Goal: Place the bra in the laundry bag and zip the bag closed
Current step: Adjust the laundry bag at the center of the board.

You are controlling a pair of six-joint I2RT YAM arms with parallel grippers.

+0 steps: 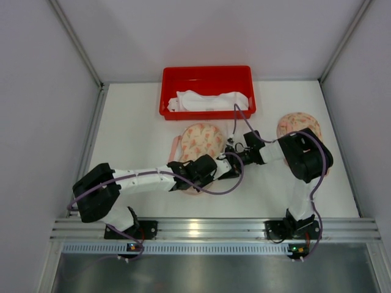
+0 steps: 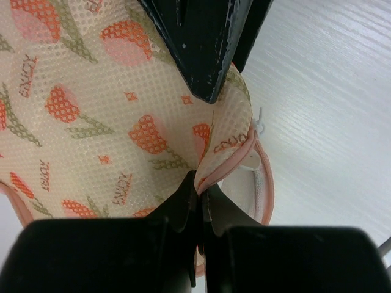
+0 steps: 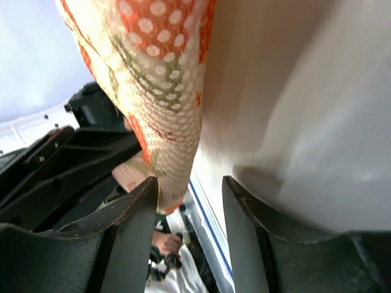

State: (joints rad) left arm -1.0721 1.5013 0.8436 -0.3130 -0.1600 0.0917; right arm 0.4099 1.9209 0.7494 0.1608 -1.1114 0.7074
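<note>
The left hand (image 2: 198, 187) is pressed together, pinching the pink-trimmed edge of the cream mesh laundry bag printed with orange flowers (image 1: 200, 140), which lies around the middle of the white bench (image 1: 134, 137). The right hand (image 3: 186, 190) meets it there with its fingers spread; a fold of the bag hangs between them, against one finger. The white bra (image 1: 208, 101) lies in the red rectangular plastic tray (image 1: 208, 71) at the middle of the bench's far edge. A second floral mesh piece (image 1: 292, 124) lies near the right edge, partly under the right arm.
</note>
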